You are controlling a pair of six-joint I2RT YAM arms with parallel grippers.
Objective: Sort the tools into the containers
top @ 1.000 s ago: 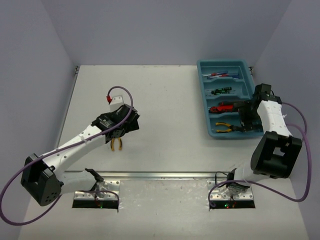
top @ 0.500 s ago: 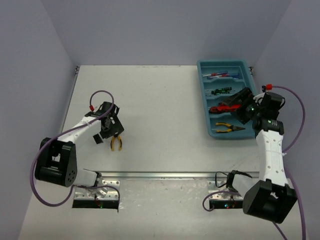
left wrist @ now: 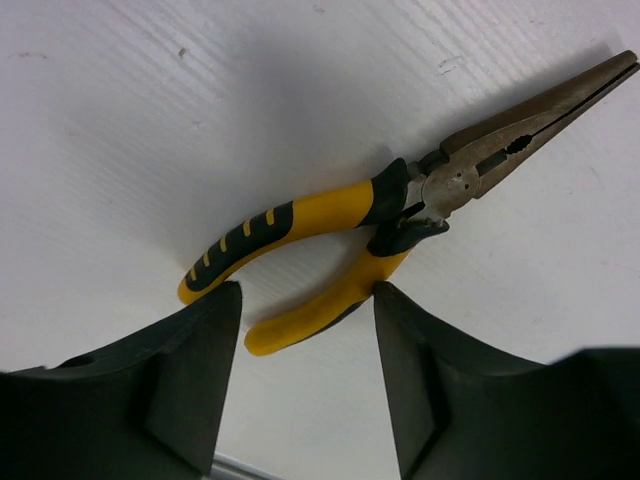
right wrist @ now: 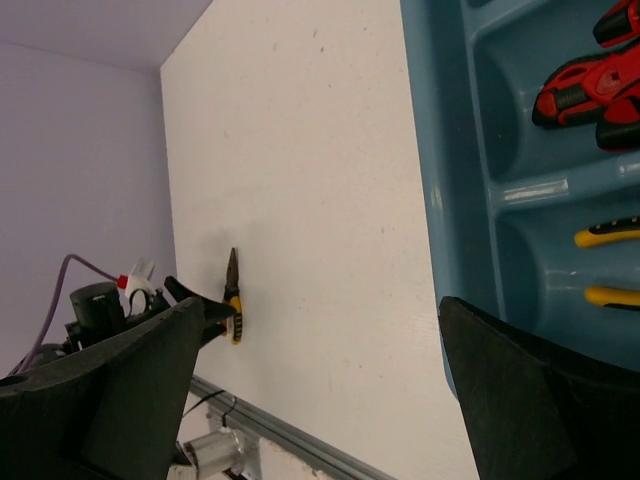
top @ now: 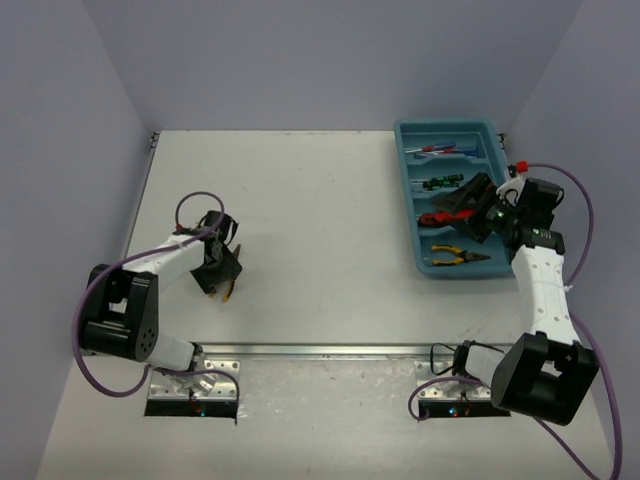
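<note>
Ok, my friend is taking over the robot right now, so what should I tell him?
Left gripper: open, low over the yellow pliers on the table, fingers around one handle end, not closed.
Right gripper: open, empty, above the tray.
Done: screwdrivers, red knives and a second pair of pliers lie in the tray's compartments.
Left: grip the table pliers, likely carry them to that pair's compartment.

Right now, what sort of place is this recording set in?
Probably a robotics lab test cell: a white table boxed in by lavender walls, the left arm and right arm bolted at its near edge, a teal tray of tools.
</note>
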